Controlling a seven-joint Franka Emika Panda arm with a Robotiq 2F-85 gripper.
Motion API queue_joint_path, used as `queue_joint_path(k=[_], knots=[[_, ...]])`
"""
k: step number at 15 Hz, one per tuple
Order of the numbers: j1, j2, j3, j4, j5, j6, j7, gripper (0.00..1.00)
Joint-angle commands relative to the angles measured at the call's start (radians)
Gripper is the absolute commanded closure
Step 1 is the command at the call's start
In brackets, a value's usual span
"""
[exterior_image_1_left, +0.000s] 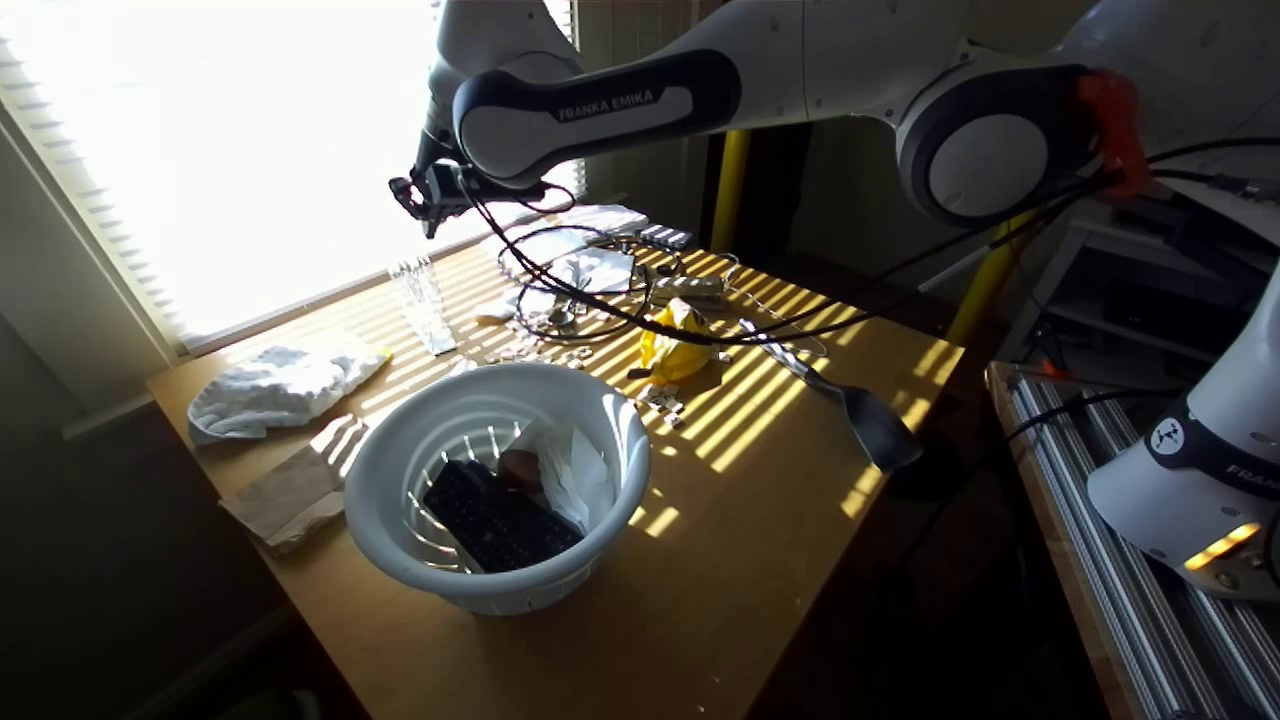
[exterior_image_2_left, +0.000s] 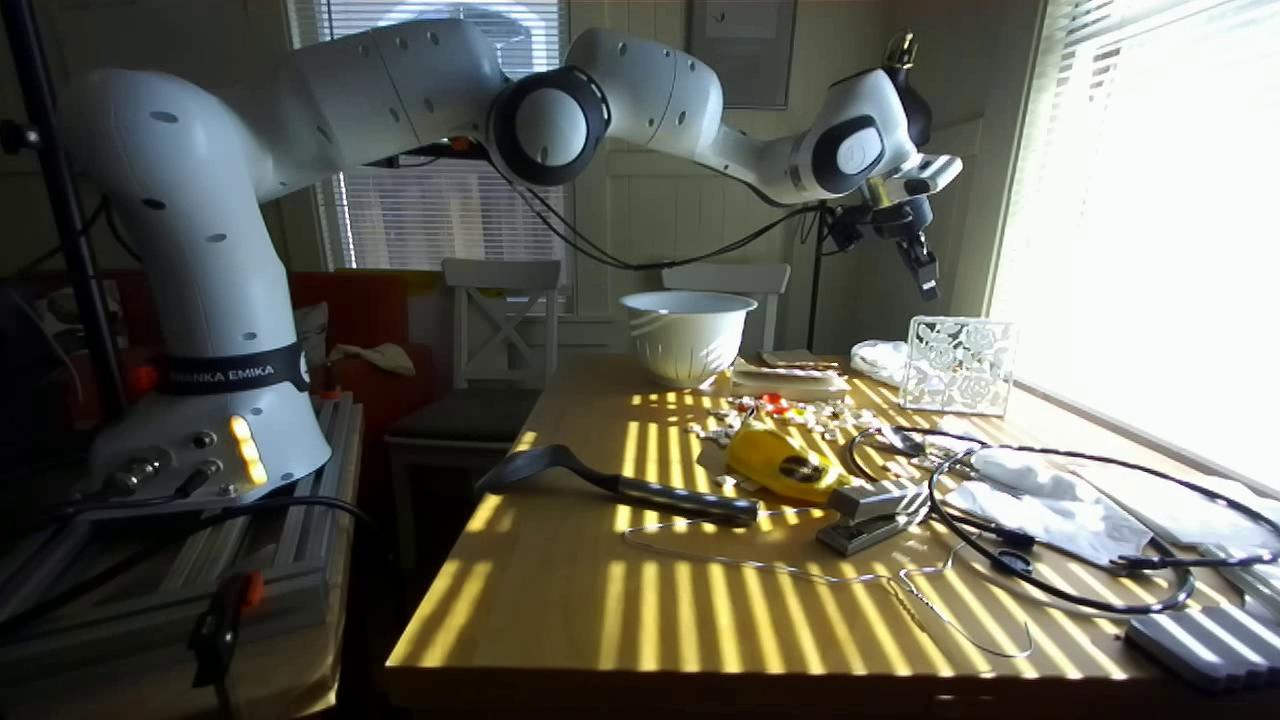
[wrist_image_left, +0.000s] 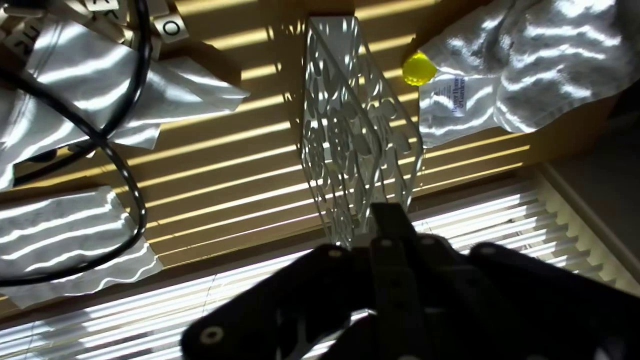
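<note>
My gripper shows in both exterior views (exterior_image_1_left: 430, 226) (exterior_image_2_left: 930, 286) near the window, pointing down. In the wrist view (wrist_image_left: 393, 216) its dark fingers look closed together, with nothing seen between them. Nearest below it stands a clear holder with a cut-out rose pattern, upright on the table; it shows in both exterior views (exterior_image_1_left: 424, 308) (exterior_image_2_left: 957, 366) and in the wrist view (wrist_image_left: 345, 125). The fingertips are apart from the holder, a little above its top. A white cloth (wrist_image_left: 530, 70) with a printed label lies beside the holder. A small yellow thing (wrist_image_left: 419, 69) touches the cloth's edge.
A white basin (exterior_image_1_left: 378, 500) holds a black keyboard-like thing (exterior_image_1_left: 500, 520) and a white item. A yellow bag (exterior_image_2_left: 780, 462), letter tiles (wrist_image_left: 171, 28), a black-handled utensil (exterior_image_2_left: 690, 497), a stapler (exterior_image_2_left: 872, 515), a wire and a looped black cable (wrist_image_left: 135, 200) lie on the table. The window blind borders it.
</note>
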Motion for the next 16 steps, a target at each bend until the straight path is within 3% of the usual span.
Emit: queue_joint_path(k=[1, 16], knots=[[0.001, 0.053, 0.008, 0.075, 0.008, 0.000, -0.012, 1.00], [-0.010, 0.090, 0.056, 0.100, 0.020, 0.038, -0.139, 1.00]])
